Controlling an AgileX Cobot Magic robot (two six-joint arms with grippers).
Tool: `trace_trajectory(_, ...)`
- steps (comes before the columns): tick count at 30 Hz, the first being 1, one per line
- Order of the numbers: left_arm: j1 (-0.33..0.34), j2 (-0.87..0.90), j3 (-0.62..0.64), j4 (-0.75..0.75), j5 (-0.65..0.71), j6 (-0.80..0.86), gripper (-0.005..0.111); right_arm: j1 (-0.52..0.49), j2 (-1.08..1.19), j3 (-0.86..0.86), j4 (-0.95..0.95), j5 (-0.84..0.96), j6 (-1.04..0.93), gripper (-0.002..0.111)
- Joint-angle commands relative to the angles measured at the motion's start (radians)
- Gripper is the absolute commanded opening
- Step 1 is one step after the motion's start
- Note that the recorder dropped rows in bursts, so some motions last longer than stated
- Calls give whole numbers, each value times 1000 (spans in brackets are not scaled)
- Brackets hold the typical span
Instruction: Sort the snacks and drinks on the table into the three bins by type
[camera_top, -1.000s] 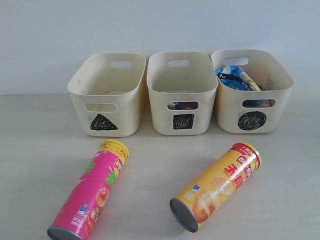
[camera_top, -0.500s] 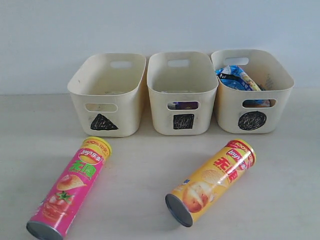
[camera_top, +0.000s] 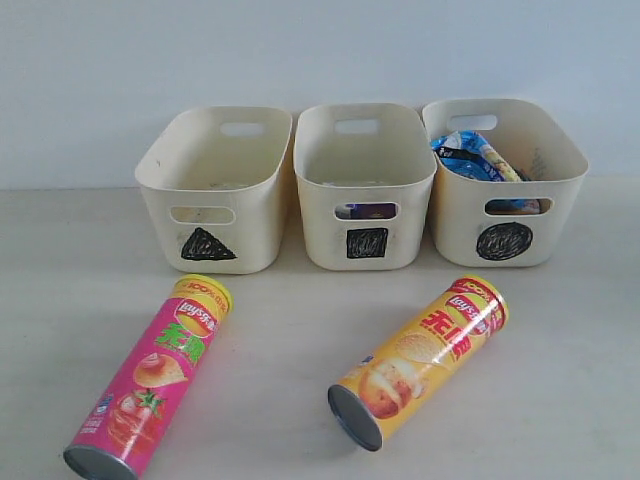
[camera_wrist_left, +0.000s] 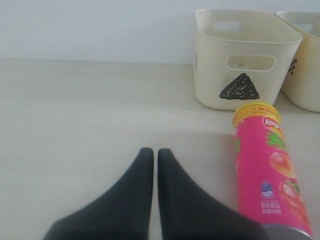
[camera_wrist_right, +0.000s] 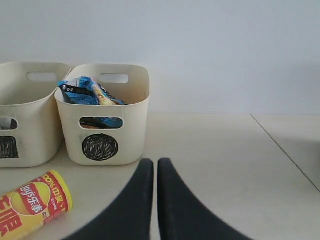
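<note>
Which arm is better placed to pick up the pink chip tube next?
Left: the pink tube lies just beside the shut left tool, while the right tool faces the circle bin and yellow tube.

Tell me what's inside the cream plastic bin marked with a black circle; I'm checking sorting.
Crumpled blue-white packets poke above the rim of the cream circle bin; its handle slot shows more blue wrapping beneath.

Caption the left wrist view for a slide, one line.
Left hand, shut and empty, beside the pink chip tube lying on the table before the triangle-marked bin.
</note>
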Motion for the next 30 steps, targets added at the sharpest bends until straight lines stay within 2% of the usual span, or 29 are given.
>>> trace_trajectory(1,1,-3,-2,-7,-7,0,4,1,-92,61,3,28,-29,1)
trace_trajectory(11,1,-3,-2,-7,-7,0,4,1,-92,159,3,-50,-18,1)
trace_trajectory(16,1,-3,-2,-7,-7,0,4,1,-92,159,-1,-25,-6,1)
trace_trajectory(21,1,-3,-2,-7,-7,0,4,1,-92,159,-50,-25,102,1)
trace_trajectory(30,1,-3,-2,-7,-7,0,4,1,-92,159,-50,16,47,1)
